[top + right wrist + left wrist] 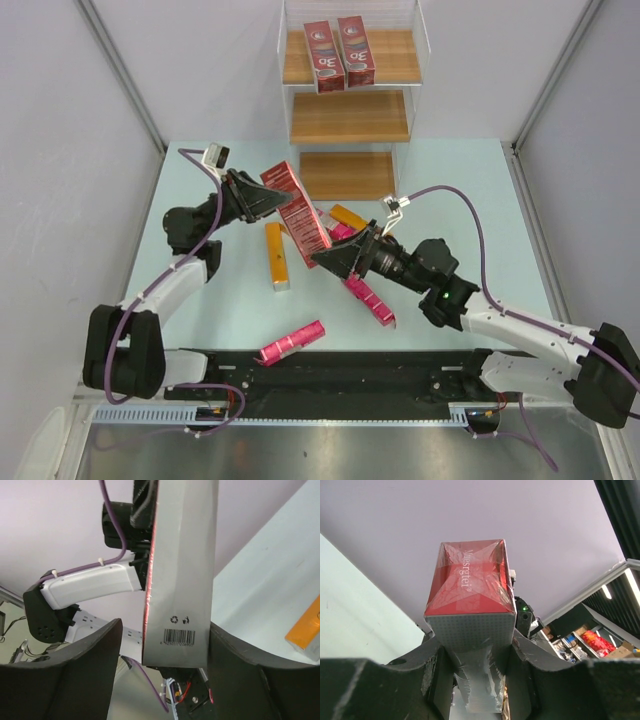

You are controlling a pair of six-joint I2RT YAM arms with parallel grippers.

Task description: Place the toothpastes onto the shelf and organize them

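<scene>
Pale green counter point(450, 200) with a stepped shelf point(350, 118) at its far edge; two red cartons point(323, 55) stand side by side on the top tier. Left jaws pinch one end of a third red carton point(303, 218), held above the counter. Right jaws stand spread around its other end, a gap showing on one side. Two orange cartons point(276, 255) and pink cartons point(292, 342) lie on the counter.

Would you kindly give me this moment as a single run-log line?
left gripper: shut on dark red carton | right gripper: open, straddling its free end | shelf: two red cartons on top tier
</scene>
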